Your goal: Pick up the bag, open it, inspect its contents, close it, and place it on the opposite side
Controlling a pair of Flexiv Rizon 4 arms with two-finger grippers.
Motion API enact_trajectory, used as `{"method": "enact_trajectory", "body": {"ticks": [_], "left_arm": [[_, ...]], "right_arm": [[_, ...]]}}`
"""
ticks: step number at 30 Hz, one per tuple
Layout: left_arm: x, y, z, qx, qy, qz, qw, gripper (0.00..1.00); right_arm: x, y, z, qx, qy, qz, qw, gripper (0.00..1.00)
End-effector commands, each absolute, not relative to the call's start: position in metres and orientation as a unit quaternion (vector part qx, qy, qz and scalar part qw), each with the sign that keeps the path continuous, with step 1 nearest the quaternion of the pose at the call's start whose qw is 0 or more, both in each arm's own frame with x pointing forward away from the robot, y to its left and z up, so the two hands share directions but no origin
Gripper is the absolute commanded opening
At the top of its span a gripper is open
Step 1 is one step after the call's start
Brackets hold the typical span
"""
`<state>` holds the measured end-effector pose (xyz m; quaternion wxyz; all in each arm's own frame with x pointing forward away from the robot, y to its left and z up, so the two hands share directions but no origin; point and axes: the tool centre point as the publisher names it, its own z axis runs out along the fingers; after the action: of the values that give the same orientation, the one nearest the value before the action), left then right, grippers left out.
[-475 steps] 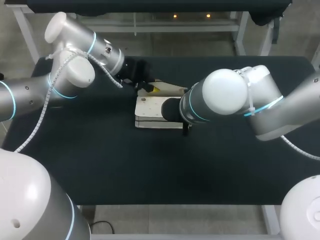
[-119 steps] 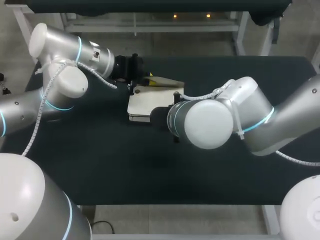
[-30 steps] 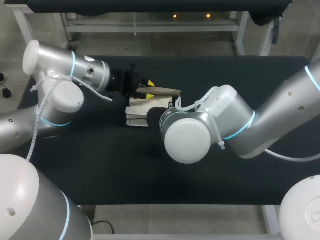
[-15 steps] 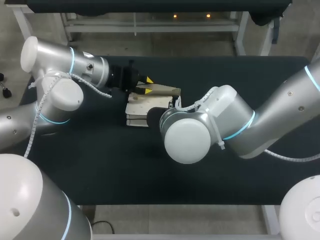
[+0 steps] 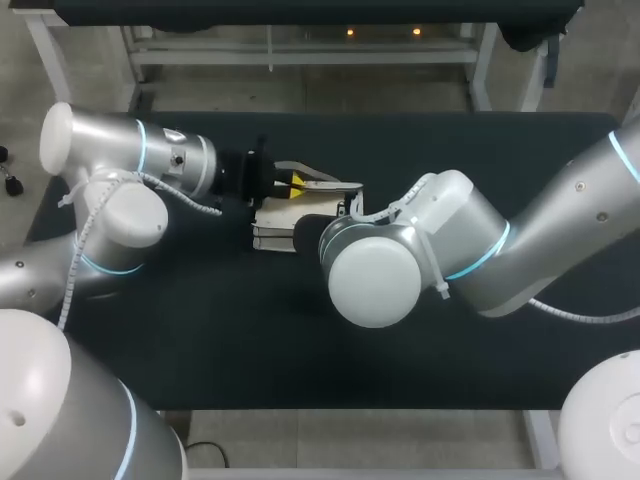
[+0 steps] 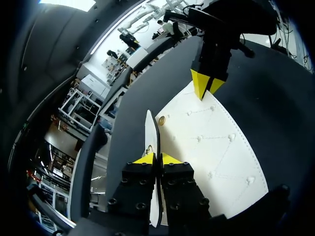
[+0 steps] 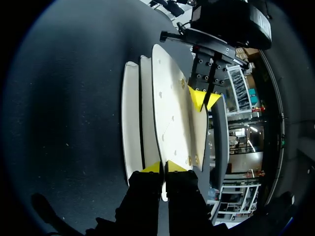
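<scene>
the white bag (image 5: pixel 272 222) is seen lying near the middle of the dark table (image 5: pixel 480 150), with its flap (image 5: pixel 325 184) raised off the body and pinched at one edge by the closed left gripper (image 6: pixel 157 158), while an edge of the body is clamped between the tips of the right gripper (image 7: pixel 163 166). the bag is judged to be light, with thin, fairly stiff panels that hold their shape but could slip from smooth fingertips. the flap's rim is best gripped a little in from the edge and lifted evenly from both sides.
</scene>
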<state>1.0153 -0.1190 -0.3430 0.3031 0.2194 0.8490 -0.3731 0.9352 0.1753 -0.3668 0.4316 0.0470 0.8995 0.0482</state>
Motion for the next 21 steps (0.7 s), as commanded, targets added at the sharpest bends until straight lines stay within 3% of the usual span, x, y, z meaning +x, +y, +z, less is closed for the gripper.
{"method": "enact_trajectory", "body": {"ticks": [1, 21], "left_arm": [[1.0041, -0.1168, -0.3555, 0.204, 0.833, -0.387, 0.339, 0.0], [1.005, -0.1158, -0.36, 0.22, 0.842, -0.372, 0.324, 0.0]], "right_arm": [[0.9336, 0.1728, -0.3712, 0.044, 0.894, 0.056, 0.441, 0.0], [0.9336, 0.1728, -0.3712, 0.044, 0.894, 0.056, 0.441, 0.0]]}}
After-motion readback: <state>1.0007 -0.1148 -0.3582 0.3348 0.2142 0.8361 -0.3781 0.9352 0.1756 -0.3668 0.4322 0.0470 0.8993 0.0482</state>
